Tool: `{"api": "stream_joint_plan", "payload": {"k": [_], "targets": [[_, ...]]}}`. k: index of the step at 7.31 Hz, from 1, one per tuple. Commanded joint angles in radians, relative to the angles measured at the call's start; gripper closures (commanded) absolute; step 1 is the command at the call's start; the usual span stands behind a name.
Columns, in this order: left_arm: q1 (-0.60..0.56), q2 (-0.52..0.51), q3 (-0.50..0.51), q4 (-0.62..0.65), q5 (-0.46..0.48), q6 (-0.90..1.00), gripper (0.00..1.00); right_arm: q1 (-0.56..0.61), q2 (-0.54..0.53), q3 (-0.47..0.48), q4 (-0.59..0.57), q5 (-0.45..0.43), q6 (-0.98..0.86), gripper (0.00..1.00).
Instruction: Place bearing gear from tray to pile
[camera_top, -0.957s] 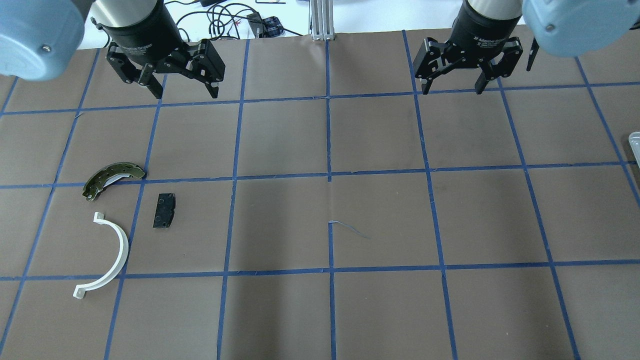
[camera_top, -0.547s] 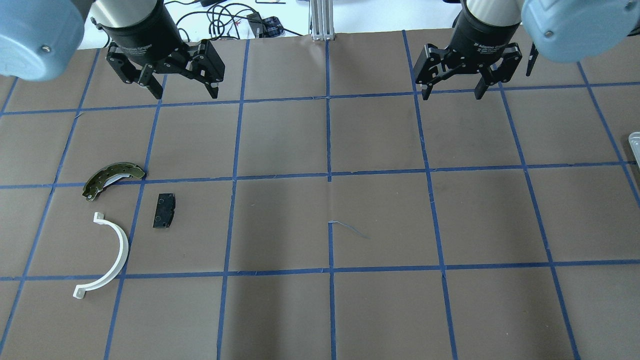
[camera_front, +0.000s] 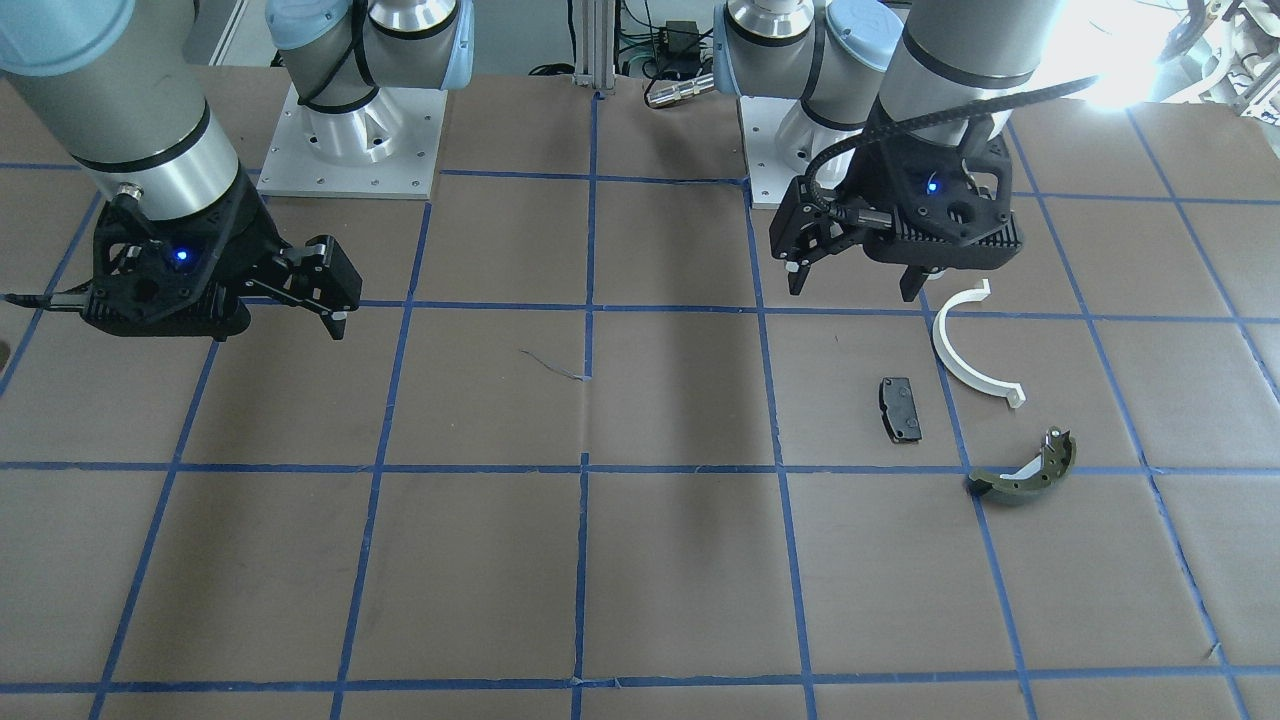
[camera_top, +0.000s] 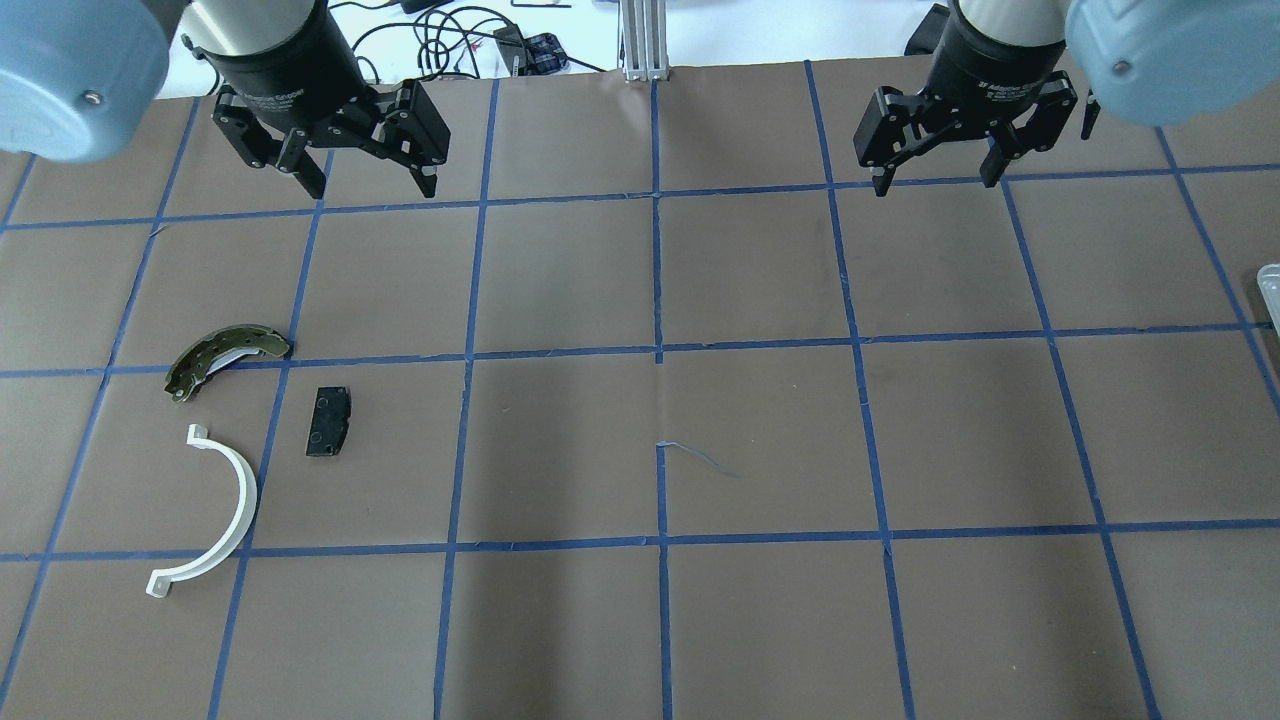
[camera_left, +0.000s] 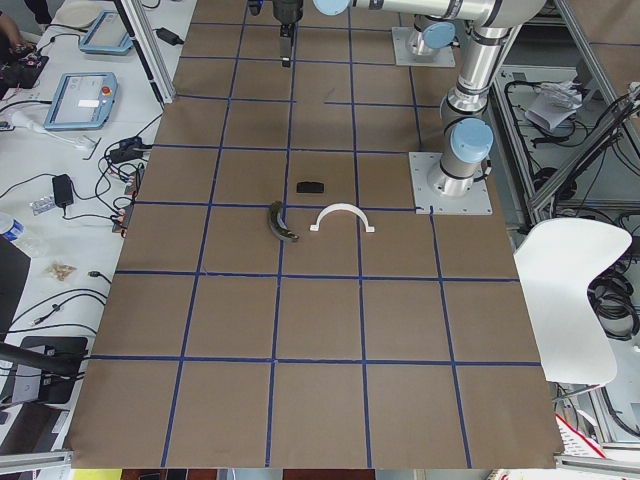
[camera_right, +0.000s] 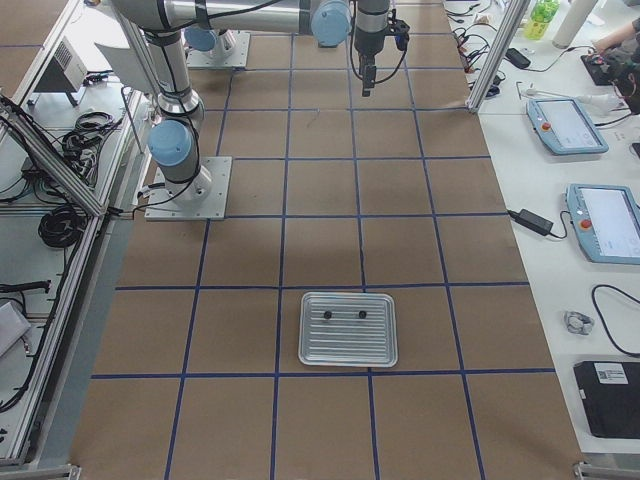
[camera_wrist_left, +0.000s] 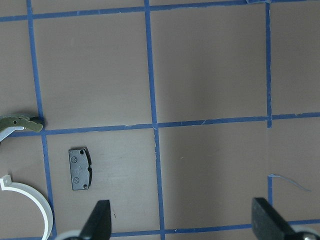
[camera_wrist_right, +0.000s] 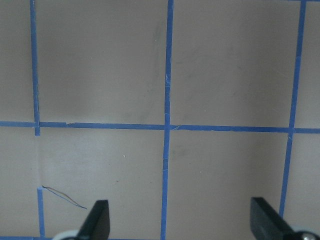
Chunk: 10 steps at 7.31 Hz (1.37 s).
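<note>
Metal tray (camera_right: 350, 352): at the table's 3 o'clock end in the overhead view. The bearing gear (camera_right: 327, 316) and a similar dark part (camera_right: 362, 315) lie on it.
Pile (camera_front: 901, 410): white half-ring (camera_top: 243, 495), black pad (camera_top: 328, 421) and olive-green shoe (camera_top: 225, 358), near 8 o'clock, with no gear among them.
Right gripper (camera_top: 937, 185): released, empty, near 1 o'clock and well apart from the tray.
Left gripper (camera_top: 372, 190): released, empty, near 11 o'clock.
Progress: nothing done yet, as I judge it — pick, carry and drop remain.

Brown tabletop (camera_top: 760, 270) gridded with blue tape (camera_top: 657, 270). A white chair (camera_left: 575, 290) stands at the right of the left-end view, a screen pendant (camera_left: 88, 98) at its upper left.
</note>
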<state>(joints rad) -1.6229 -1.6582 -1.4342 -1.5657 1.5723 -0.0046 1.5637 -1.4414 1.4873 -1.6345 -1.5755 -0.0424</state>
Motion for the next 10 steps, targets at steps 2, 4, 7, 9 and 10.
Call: {"api": "stream_joint_plan", "payload": {"k": [2, 4, 7, 9, 10], "targets": [[0.0, 0.0, 0.0, 0.001, 0.0, 0.0, 0.0, -0.001, -0.007, 0.001, 0.002, 0.002, 0.001, 0.0], [0.0, 0.0, 0.0, 0.001, 0.0, 0.0, 0.0, -0.001, -0.007, 0.001, 0.002, 0.002, 0.001, 0.0], [0.0, 0.0, 0.0, 0.001, 0.0, 0.0, 0.0, -0.051, 0.002, -0.005, -0.027, -0.003, -0.016, 0.0], [0.0, 0.0, 0.0, 0.001, 0.0, 0.0, 0.0, -0.262, 0.001, 0.001, 0.002, 0.008, -0.167, 0.0], [0.0, 0.0, 0.0, 0.001, 0.0, 0.0, 0.0, -0.324, 0.006, 0.002, 0.005, 0.003, -0.194, 0.0]]}}
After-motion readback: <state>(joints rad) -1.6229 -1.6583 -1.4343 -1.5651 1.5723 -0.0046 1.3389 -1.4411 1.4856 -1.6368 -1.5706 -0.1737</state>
